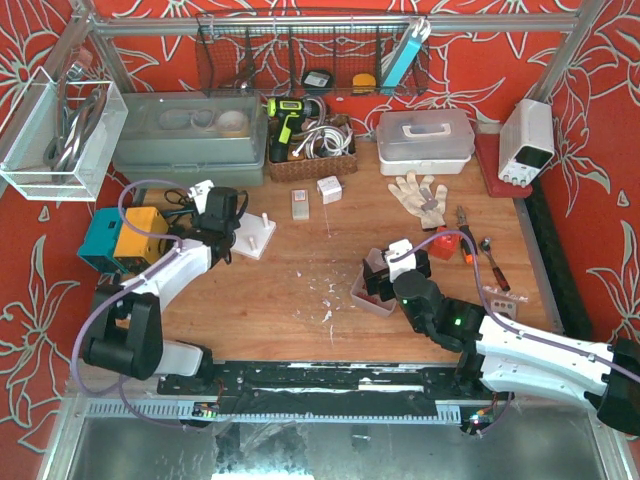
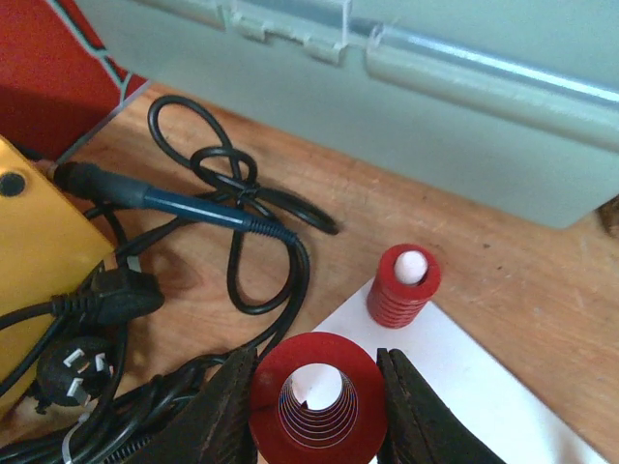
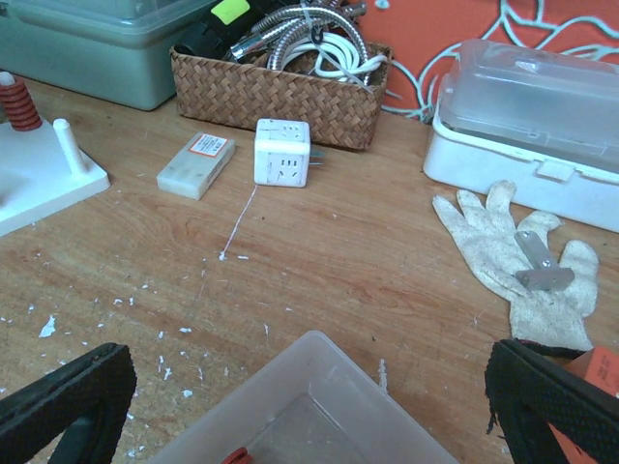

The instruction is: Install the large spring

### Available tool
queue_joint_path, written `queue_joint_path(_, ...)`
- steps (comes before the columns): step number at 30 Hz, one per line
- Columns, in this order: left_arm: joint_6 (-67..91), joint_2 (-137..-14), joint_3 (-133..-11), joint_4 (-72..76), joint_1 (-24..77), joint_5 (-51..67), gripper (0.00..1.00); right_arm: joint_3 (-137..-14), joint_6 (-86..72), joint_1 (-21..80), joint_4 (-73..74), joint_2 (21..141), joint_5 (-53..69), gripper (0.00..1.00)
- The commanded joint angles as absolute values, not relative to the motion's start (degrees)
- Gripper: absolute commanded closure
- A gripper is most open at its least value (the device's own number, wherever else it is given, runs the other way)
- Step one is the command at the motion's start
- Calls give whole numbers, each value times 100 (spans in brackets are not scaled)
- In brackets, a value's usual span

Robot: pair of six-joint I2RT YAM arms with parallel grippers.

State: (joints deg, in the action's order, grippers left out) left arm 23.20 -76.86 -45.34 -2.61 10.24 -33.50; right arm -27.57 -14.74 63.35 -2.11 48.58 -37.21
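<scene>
In the left wrist view my left gripper [image 2: 315,367] is shut on the large red spring [image 2: 319,350], seen end-on, just over the near edge of the white peg base [image 2: 474,387]. White shows through its bore. A small red spring [image 2: 404,285] sits on a white peg behind it. In the top view the left gripper [image 1: 222,232] is at the base's [image 1: 256,240] left side. My right gripper [image 1: 385,275] hangs wide open and empty over a clear bin [image 3: 387,387]. The right wrist view shows the base [image 3: 44,179], a bare peg [image 3: 66,145] and the small spring [image 3: 17,101] at far left.
A grey-green toolbox [image 2: 435,87] stands close behind the base. Black cables [image 2: 232,242], a blue-handled iron [image 2: 184,201] and a yellow box [image 2: 39,251] lie to the left. A wicker basket [image 3: 280,87], a white adapter [image 3: 282,152], a glove [image 3: 513,261] and a white case [image 3: 532,126] lie further right.
</scene>
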Motion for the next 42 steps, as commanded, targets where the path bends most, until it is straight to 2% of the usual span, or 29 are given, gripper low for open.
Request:
queue_joint_path(1,2439,-7956,-4729,-339,836,-3552,100,-2894,-1516,6302,-204,4865,-3775,1)
queue_joint_path(9,2422,-8018,-4702,-314,777,-3632,100,-2933,-1504,6280,-225,5025,-3723,1)
queue_joint_path(23,2672,-8155,-4406,-13,546,-3065,100,-2918,-1490,6249,-241,5042,-3685,1)
queue_joint_path(42,2759,-7963,-4608,-561,541,-2752,100,-2972,-1502,6216,-256,5235,-3585,1)
